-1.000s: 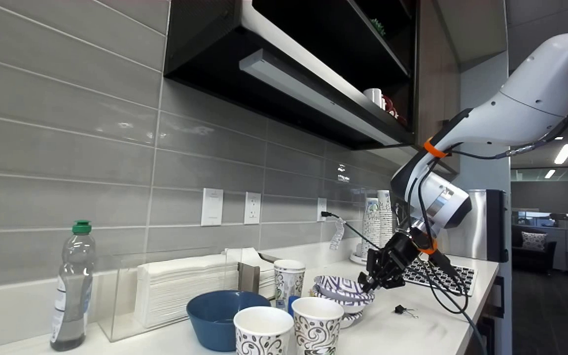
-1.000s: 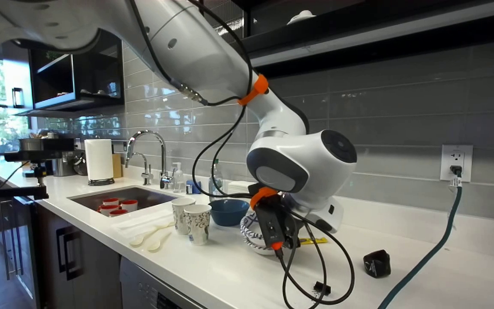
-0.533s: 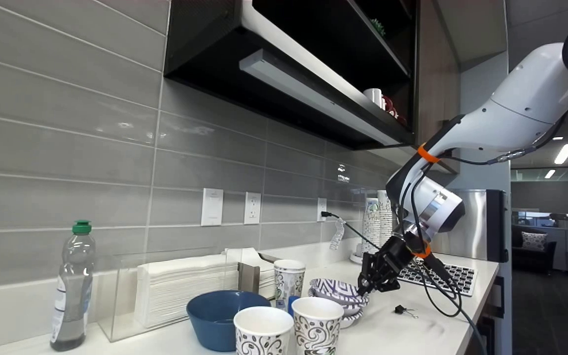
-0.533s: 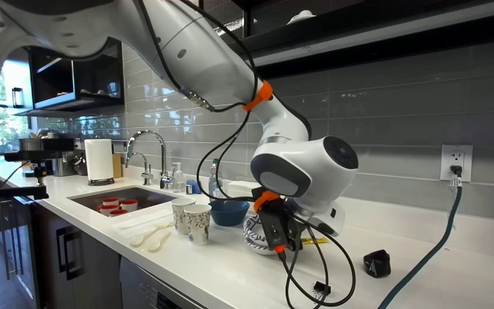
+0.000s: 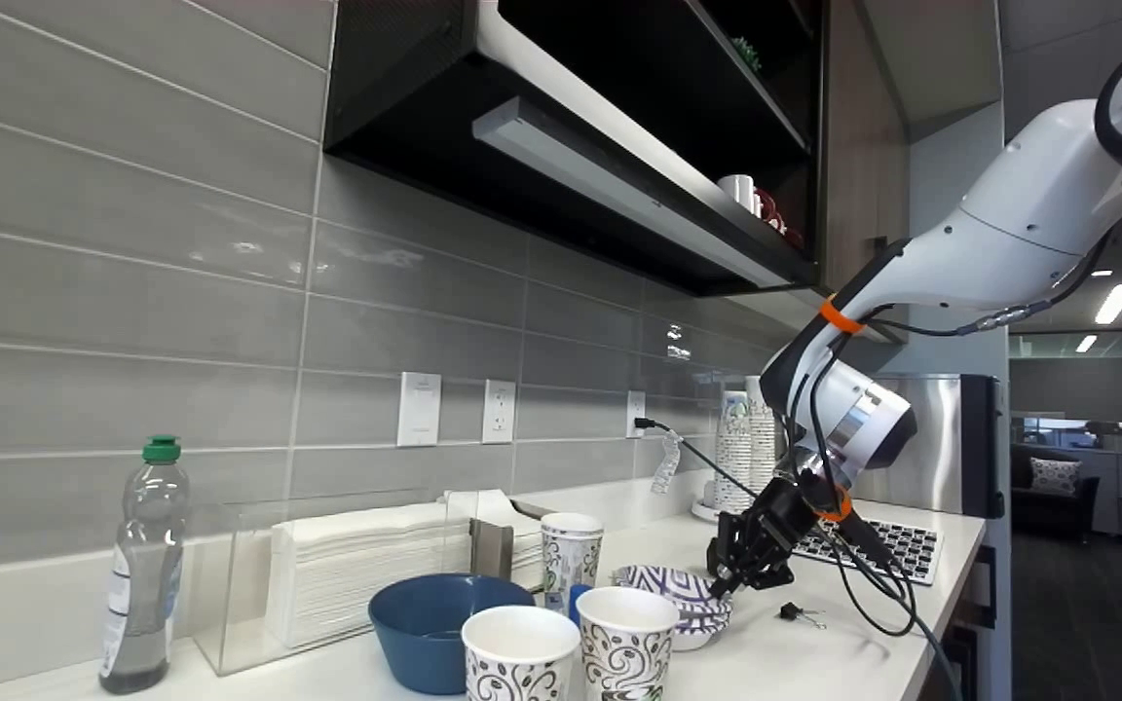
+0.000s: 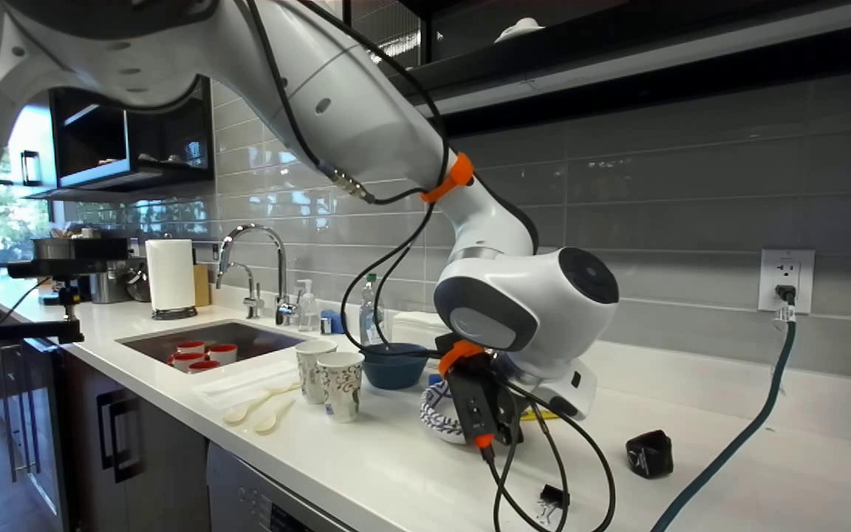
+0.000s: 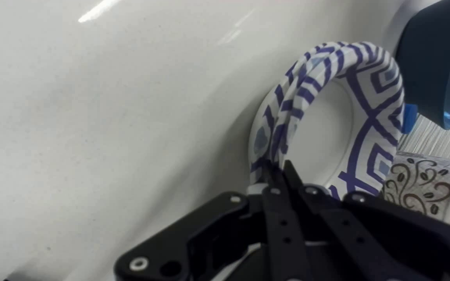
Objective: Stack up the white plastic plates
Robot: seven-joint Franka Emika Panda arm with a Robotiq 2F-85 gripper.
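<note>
Top plate [image 7: 326, 125]: lower than a second ago
Hand [image 7: 281, 168]: narrow, you're pinching its rim
Lower plate [image 7: 261, 134]: right below your grip

The arm [image 6: 366, 133] is smooth and white, its rounded joints [image 6: 558, 303] capped in dark grey. Orange bands [image 6: 456, 177] wrap it, black cables [image 6: 385, 201] loop alongside, and I make out a metal connector [image 6: 346, 182] on one. The end effector [image 7: 281, 166] is black, with angular links [image 7: 170, 234] and slim fingers [image 7: 283, 253], dotted with silvery screws [image 7: 138, 264].

Wrist view: fingers [image 7: 276, 201] partly hide plates [image 7: 324, 125]; blue bowl [image 7: 424, 58] cropped.
</note>
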